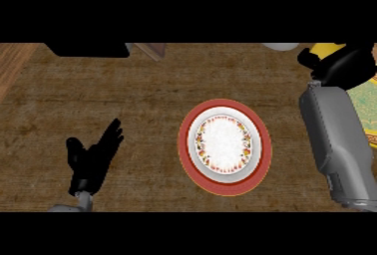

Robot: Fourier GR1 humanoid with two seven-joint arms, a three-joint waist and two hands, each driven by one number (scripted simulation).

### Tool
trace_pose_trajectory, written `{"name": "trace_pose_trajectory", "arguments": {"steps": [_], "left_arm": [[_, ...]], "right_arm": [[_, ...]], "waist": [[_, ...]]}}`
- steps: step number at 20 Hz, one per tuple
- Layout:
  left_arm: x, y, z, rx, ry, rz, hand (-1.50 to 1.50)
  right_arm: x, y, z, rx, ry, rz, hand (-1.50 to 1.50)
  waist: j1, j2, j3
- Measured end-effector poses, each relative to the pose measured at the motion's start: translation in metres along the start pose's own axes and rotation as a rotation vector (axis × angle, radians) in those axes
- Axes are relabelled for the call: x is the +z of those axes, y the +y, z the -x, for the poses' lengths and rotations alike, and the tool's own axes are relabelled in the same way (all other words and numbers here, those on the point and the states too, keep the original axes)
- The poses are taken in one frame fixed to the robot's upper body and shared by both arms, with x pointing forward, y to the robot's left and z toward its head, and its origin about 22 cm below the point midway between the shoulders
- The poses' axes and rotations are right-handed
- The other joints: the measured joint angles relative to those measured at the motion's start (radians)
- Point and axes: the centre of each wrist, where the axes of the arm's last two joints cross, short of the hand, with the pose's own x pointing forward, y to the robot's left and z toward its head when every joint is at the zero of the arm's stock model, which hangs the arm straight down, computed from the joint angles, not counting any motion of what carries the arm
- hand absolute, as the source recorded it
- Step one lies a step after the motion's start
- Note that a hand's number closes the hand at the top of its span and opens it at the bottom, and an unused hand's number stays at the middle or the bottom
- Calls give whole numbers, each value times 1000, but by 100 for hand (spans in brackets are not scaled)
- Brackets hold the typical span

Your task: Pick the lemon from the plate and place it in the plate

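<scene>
Your right hand (340, 63), far right, curls round the lemon (326, 49) by the green plate (367, 107), so the pick looks done; carrying it left to the red plate (225, 144) remains, while your left hand (92, 159) rests open, near left.

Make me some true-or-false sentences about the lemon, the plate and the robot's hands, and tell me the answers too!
1. The red-rimmed plate in the middle of the counter has nothing on it. True.
2. The left hand holds the lemon. False: it rests open at the lower left, holding nothing.
3. The right hand is curled round the lemon at the top right. True.
4. The lemon lies on the red-rimmed plate. False: it is in the right hand, away from that plate.
</scene>
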Motion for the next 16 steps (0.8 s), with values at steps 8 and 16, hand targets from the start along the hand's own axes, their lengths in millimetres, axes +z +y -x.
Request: {"name": "trace_pose_trajectory", "arguments": {"steps": [8,16], "left_arm": [[-2,0,0,1,-1,-9,0],[-1,1,1,4,-8,-1,0]], "right_arm": [[-55,9,71,49,124,136,150],[-102,7,122,41,195,191,150]], "waist": [[-4,-2,1],[3,-1,2]]}}
